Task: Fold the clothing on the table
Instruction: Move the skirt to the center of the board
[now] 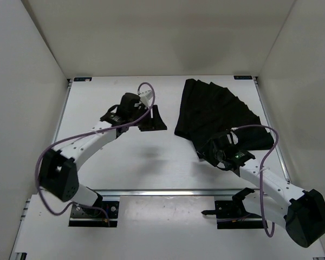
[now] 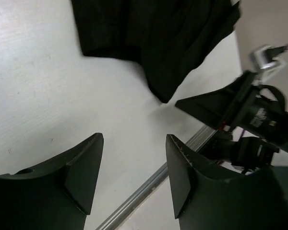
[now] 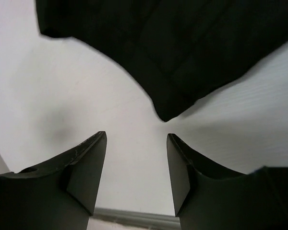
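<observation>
The clothing is a black pleated garment spread in a fan on the right half of the white table. My left gripper hovers over bare table just left of the garment, open and holding nothing. My right gripper sits at the garment's near corner, open and holding nothing. In the left wrist view the clothing lies ahead of the left gripper, with the right gripper off to the right. In the right wrist view the pointed corner of the clothing lies just beyond the right gripper.
White walls enclose the table on three sides. A silver rail runs along the near edge, also showing as the rail in the left wrist view. Purple cables loop off both arms. The arm bases are bolted below the rail.
</observation>
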